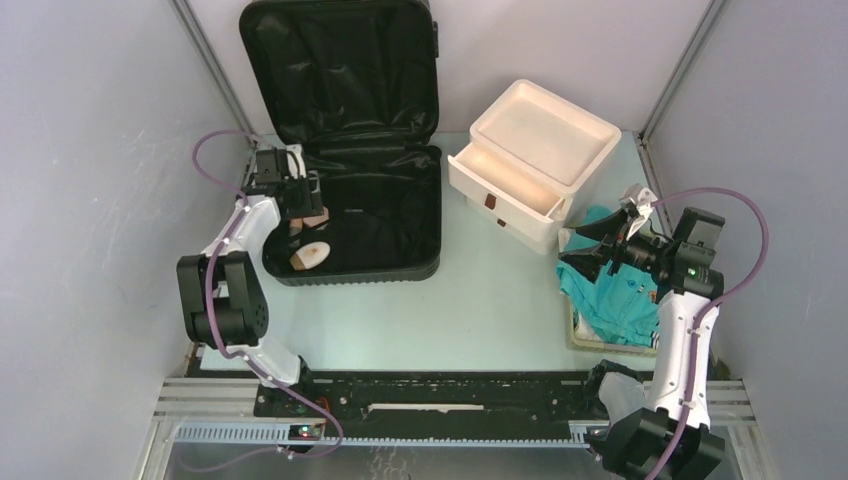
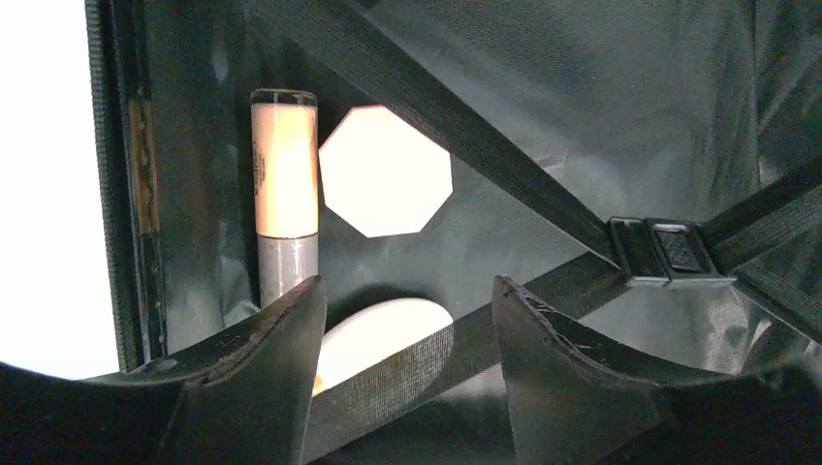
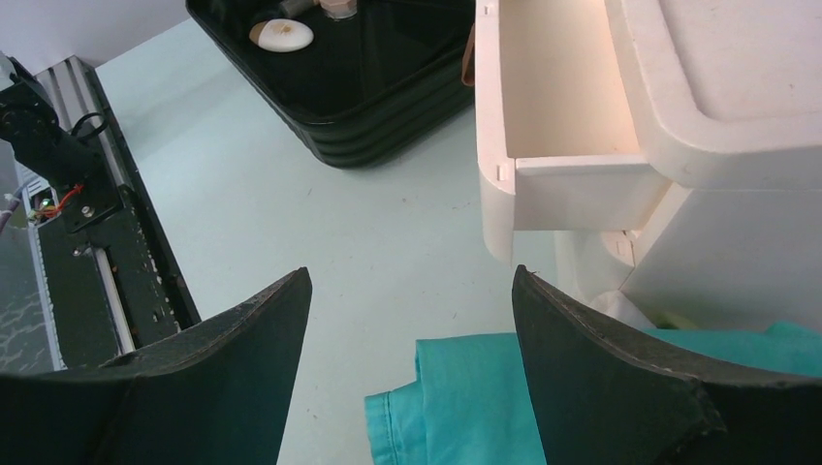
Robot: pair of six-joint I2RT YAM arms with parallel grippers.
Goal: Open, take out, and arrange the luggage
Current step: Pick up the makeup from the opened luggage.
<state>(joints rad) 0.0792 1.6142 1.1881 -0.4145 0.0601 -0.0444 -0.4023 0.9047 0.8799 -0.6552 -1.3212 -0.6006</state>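
Observation:
The black luggage (image 1: 390,215) lies open at the back left, its lid (image 1: 340,70) standing against the wall. My left gripper (image 1: 300,213) reaches into the left side of its base. In the left wrist view the left gripper (image 2: 412,286) is open over a white oval object (image 2: 383,334) that lies partly under a black strap (image 2: 465,339). Beyond it lie a peach tube with a silver cap (image 2: 284,184) and a white octagonal piece (image 2: 386,172). My right gripper (image 1: 590,248) (image 3: 412,276) is open and empty above a teal cloth (image 3: 465,397).
A white drawer box (image 1: 540,140) stands right of the suitcase, its top drawer (image 3: 562,107) pulled out. The teal cloth (image 1: 615,295) lies in a pale basket (image 1: 585,338) at the right edge. The strap buckle (image 2: 669,250) sits on the suitcase lining.

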